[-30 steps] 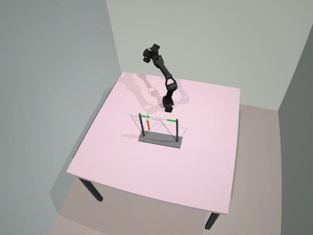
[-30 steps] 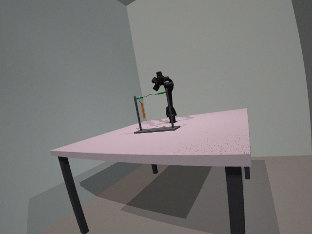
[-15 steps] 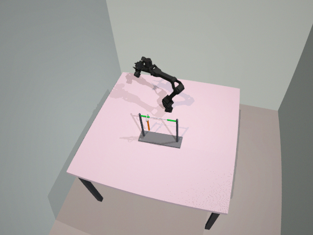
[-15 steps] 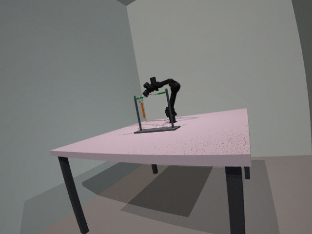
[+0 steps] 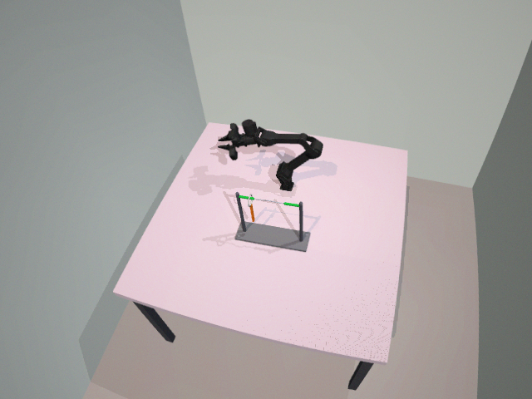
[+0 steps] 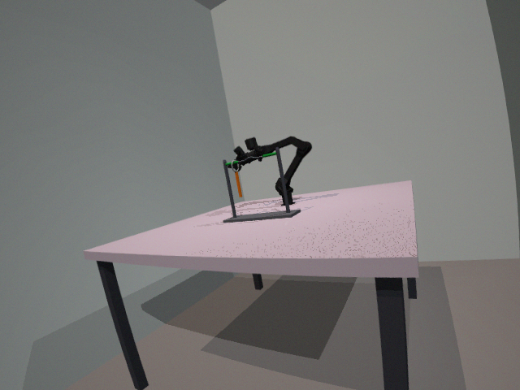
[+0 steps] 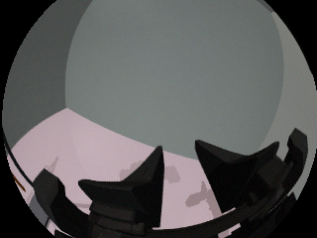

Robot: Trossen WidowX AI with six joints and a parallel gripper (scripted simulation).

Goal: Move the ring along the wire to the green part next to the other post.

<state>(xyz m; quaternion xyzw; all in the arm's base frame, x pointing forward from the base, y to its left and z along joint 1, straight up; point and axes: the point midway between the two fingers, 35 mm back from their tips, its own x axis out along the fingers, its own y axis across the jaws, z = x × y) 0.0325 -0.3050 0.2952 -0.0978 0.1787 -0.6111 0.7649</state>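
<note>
The pale ring point(image 5: 248, 201) hangs around the wire on the left green part point(image 5: 243, 197), beside the left post point(image 5: 241, 214) point(image 6: 229, 188). Its orange handle point(image 5: 252, 213) point(image 6: 238, 184) points down; an orange bit of it shows at the lower left edge of the wrist view point(image 7: 19, 182). The right green part point(image 5: 292, 204) point(image 6: 269, 154) adjoins the right post point(image 5: 301, 221) point(image 6: 283, 180). The thin grey wire runs between the green parts. My gripper point(image 5: 219, 143) point(image 7: 178, 147) is partly open and empty, behind the stand and away from the handle, its fingers pointing left in the top view.
The stand's dark base plate point(image 5: 274, 238) point(image 6: 262, 216) lies on the pink table point(image 5: 206, 274) point(image 6: 335, 235). The arm's base stands behind the wire frame, and the arm reaches left above the table's back part. In the exterior view the forearm appears behind the wire.
</note>
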